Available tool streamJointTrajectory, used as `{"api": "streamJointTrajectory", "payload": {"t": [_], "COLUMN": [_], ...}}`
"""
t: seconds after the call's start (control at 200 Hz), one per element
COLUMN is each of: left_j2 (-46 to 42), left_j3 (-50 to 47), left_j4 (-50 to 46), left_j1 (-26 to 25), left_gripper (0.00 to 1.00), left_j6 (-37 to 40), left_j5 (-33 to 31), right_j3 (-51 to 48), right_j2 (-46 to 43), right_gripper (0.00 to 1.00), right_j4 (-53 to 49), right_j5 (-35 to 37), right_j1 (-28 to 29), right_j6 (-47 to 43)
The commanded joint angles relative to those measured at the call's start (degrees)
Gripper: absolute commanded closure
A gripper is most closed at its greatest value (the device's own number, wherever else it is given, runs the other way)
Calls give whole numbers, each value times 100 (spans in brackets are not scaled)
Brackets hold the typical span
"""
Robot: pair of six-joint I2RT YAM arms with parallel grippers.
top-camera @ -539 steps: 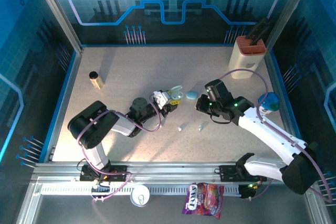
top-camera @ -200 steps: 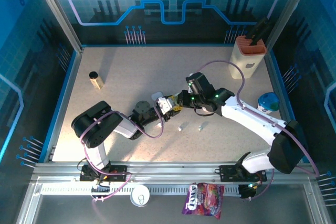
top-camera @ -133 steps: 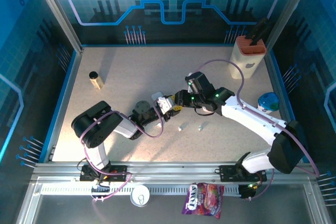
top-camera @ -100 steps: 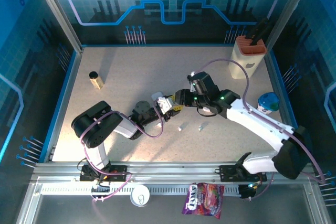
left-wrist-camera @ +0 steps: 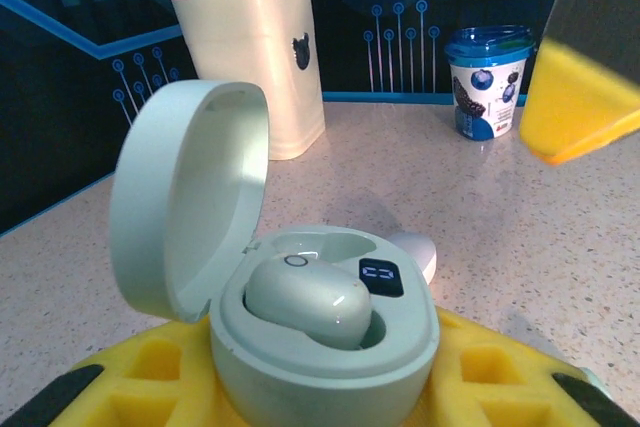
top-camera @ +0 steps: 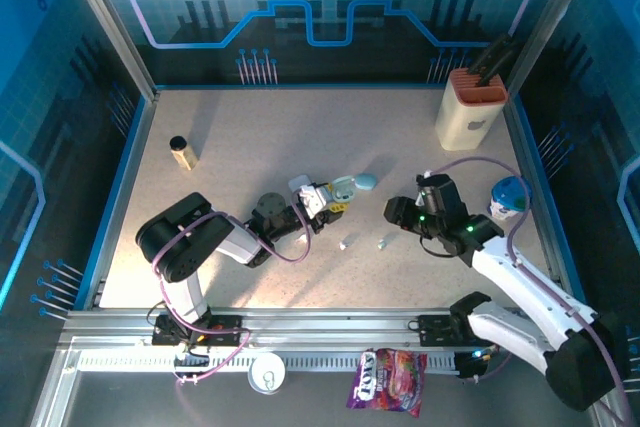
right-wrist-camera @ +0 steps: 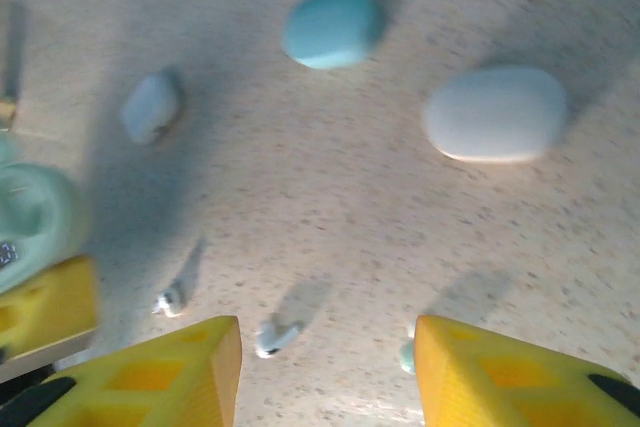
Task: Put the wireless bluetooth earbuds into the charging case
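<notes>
Left gripper [left-wrist-camera: 325,352] clamps the open mint charging case [left-wrist-camera: 318,387], one pale earbud [left-wrist-camera: 305,299] seated; right gripper [right-wrist-camera: 328,372] spread apart.

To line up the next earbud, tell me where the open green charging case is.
The charging case is mid-table in the top view, gripped in the left hand, just left of a closed blue case.

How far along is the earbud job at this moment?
Done: one earbud sits in the open charging case. In hand: the left gripper holds that case; the right gripper is open, empty. Left: three loose earbuds lie on the table.
</notes>
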Motion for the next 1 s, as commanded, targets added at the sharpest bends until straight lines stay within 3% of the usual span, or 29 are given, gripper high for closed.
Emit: {"api": "streamJointTrajectory", "payload": {"t": [0.0,0.135,0.325,0.53,0.996], "left_j2": [-229,-239,-289,-428,-527], "left_j3": [-94,-104,-136,-249,-272], "left_j4": [232,231,234,237,233], "left_j1": [-21,-22,-16,-16,-20], "left_gripper": [66,66,66,67,67], "left_j6": [-161,-165,-200,-181,-257], "left_j5": [183,209,220,82,100], "right_j3": [-419,-751,-308,-119,-693], "right_j2": [48,487,1632,2345,2215], "right_gripper": [53,58,55,53,54], "right_j4": [182,766,838,1103,1235], "right_j5": [-630,-976,-1314,-1454,-1346], "right_j1": [-198,-268,-280,-279,247], "right_j6": [383,291,-733,-1125,-675]}}
